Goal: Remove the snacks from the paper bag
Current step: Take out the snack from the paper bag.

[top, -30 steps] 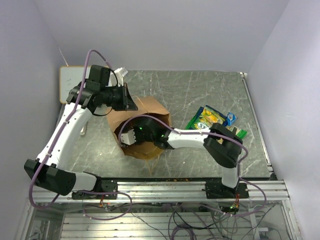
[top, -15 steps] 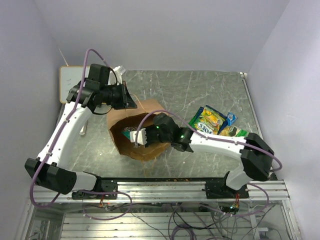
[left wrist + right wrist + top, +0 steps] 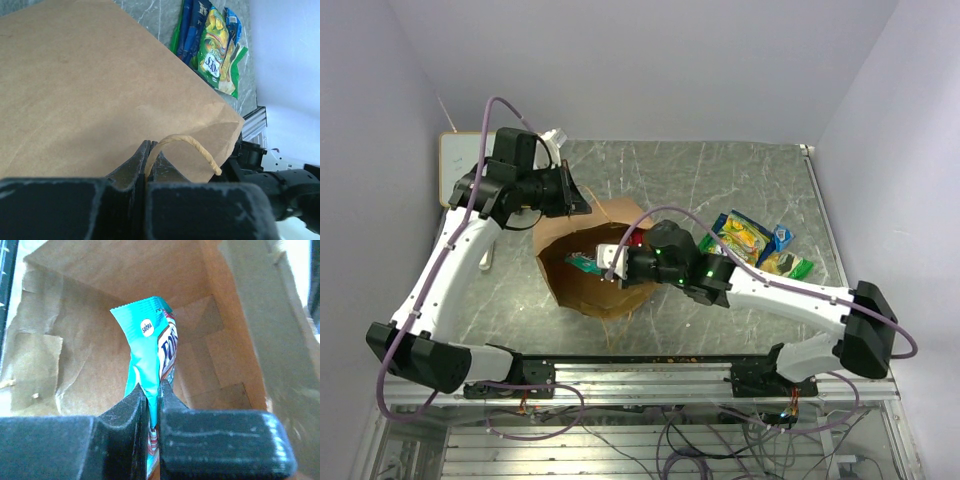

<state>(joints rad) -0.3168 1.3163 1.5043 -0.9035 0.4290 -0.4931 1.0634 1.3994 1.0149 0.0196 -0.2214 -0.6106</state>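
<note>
Teal packet inside open paper bag; other packets beside.

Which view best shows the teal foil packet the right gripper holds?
Right wrist: the teal foil packet is close and central, pinched by the right gripper inside the brown paper bag. Top external shows a sliver; left wrist, none.

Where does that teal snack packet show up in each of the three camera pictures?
Top external: teal packet left of centre, inside the mouth of the paper bag.
Left wrist: not in it; the bag's outer wall hides it.
Right wrist: centre, pinched by the right gripper.
Shared landmark: the paper bag, in all three.
</note>
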